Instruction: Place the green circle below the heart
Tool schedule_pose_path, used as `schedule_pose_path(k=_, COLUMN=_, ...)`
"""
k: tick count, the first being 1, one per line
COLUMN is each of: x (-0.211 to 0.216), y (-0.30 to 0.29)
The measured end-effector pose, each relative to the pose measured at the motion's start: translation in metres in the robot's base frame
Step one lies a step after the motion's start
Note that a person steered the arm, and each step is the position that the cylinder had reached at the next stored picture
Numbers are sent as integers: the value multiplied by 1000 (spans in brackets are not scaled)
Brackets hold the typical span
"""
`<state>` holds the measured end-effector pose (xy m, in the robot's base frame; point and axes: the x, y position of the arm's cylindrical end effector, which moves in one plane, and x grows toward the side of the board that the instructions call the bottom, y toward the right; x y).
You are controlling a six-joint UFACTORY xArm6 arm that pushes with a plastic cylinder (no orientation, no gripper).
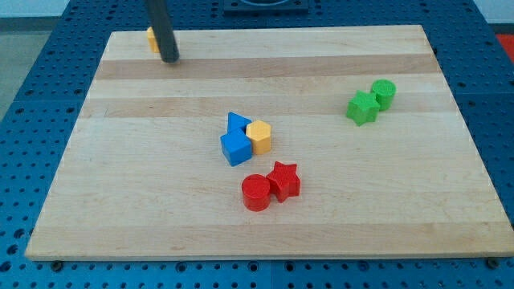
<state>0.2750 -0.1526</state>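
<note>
The green circle sits on the wooden board at the view's right, touching a green star to its lower left. A yellow block lies at the board's top left edge, mostly hidden behind my rod, so I cannot make out its shape. My tip rests on the board just right of and below that yellow block, far from the green circle.
Near the board's middle a blue triangle, a blue cube and a yellow hexagon are clustered. Below them a red circle touches a red star.
</note>
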Motion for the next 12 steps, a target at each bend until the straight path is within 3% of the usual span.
schedule_pose_path(k=4, x=25, y=312)
schedule_pose_path(k=5, x=46, y=380)
schedule_pose_path(k=6, x=77, y=412)
schedule_pose_path(k=7, x=102, y=407)
schedule_pose_path(k=9, x=110, y=350)
schedule_pose_path(k=12, x=66, y=295)
